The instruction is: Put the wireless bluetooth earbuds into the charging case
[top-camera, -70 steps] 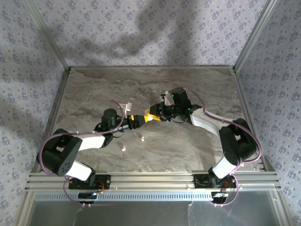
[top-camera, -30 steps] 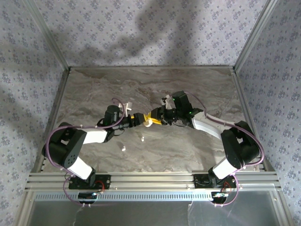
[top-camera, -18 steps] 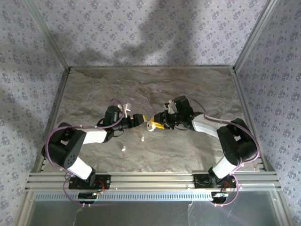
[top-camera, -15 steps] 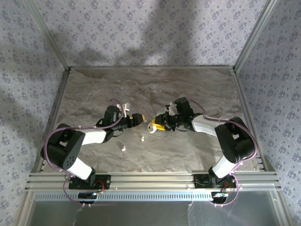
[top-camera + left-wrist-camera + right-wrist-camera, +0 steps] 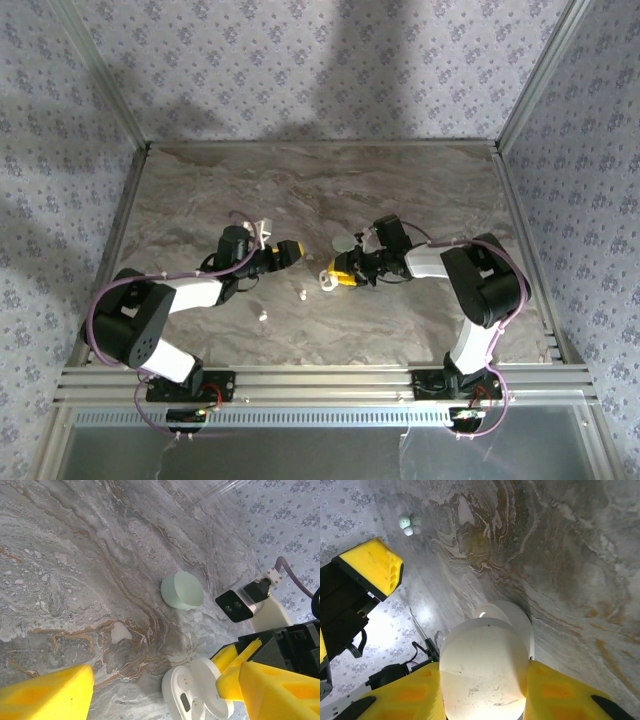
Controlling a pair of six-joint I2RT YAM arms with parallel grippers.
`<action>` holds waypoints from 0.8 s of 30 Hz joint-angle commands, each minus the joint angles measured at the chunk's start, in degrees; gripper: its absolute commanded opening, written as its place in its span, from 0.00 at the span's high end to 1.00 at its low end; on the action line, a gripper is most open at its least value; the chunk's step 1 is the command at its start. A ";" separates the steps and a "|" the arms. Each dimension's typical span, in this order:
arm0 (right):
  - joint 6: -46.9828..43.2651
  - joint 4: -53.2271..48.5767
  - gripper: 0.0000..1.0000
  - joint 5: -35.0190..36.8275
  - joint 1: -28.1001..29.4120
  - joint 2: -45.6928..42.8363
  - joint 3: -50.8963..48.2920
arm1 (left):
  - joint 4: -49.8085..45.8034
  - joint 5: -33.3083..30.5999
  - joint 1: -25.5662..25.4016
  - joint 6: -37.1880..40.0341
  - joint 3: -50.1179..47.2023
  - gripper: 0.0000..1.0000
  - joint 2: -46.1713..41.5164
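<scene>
While the left gripper (image 5: 288, 251) hangs wide open and empty left of centre, two earbuds (image 5: 303, 295) lie loose below it. The right gripper (image 5: 339, 277) pinches the open case (image 5: 327, 281) at centre. Earbuds look tiny, light and slippery; pinch one gently by its sides.

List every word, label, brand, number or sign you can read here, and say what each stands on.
No readable text in any view.
charging case: plain white, no marking visible.
pale green disc: blank.
wallpaper: floral pattern only, no letters.
</scene>
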 commanded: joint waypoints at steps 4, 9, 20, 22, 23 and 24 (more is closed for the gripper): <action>-1.44 1.26 0.66 -2.43 -0.85 2.26 0.32 | -0.03 2.20 -1.49 1.07 2.51 0.39 3.21; -1.24 1.41 0.66 -2.43 -1.00 2.01 0.33 | -1.56 3.07 -5.00 2.19 5.47 0.54 6.20; -1.11 -0.08 0.66 -1.91 -1.35 -1.01 0.32 | -2.31 3.59 -7.02 2.77 6.90 0.61 7.53; -1.08 -0.43 0.66 -1.82 -1.28 -1.45 0.43 | -2.26 3.84 -7.21 2.75 7.07 0.64 7.69; -1.09 -0.52 0.66 -1.73 -1.35 -1.58 0.52 | -2.31 3.94 -7.32 2.89 7.16 0.66 7.76; -1.02 -0.59 0.66 -1.73 -1.34 -1.65 0.52 | -2.29 4.03 -7.40 2.85 7.25 0.68 7.80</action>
